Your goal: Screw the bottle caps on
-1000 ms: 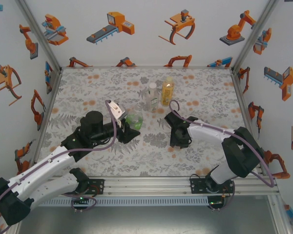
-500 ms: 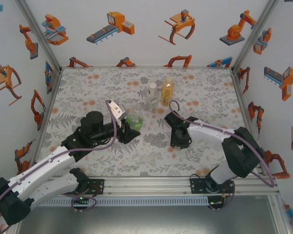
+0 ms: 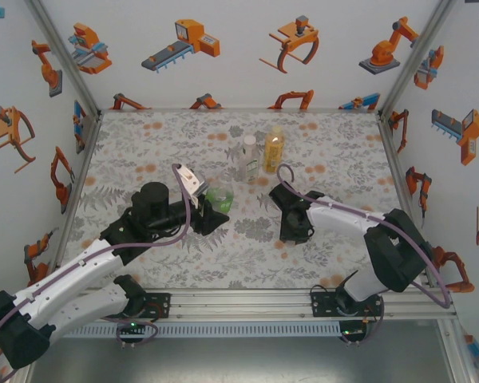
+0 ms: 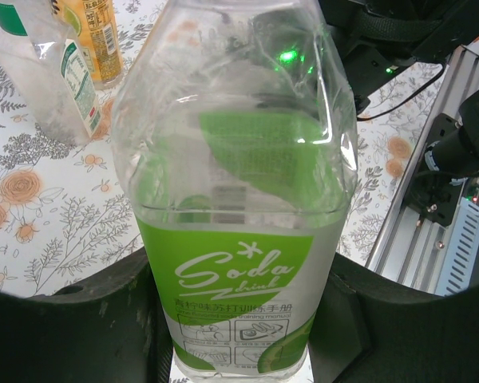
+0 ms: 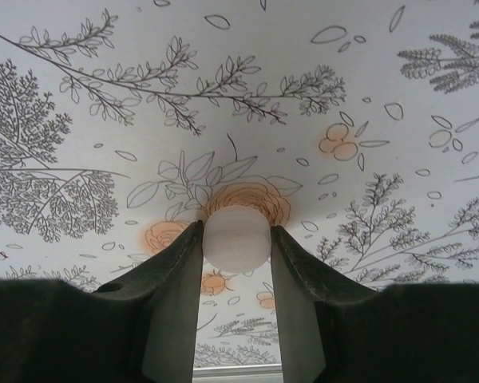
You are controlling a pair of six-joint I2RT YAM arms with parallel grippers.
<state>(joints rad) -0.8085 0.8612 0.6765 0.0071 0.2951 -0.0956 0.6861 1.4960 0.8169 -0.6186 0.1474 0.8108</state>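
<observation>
My left gripper is shut on the short green-tinted bottle, which it holds up in the air left of the table's middle. In the left wrist view the bottle with its green "Soda" label sits between my dark fingers; its neck is cut off at the top. My right gripper points down at the floral table, its fingertips shut on a small pale round cap. Whether the cap rests on the cloth or hangs just above it I cannot tell. The clear bottle and the amber bottle stand upright further back.
The clear bottle and the amber bottle stand close behind the held bottle. White walls with robot pictures close in the table on three sides. An aluminium rail runs along the near edge by the arm bases.
</observation>
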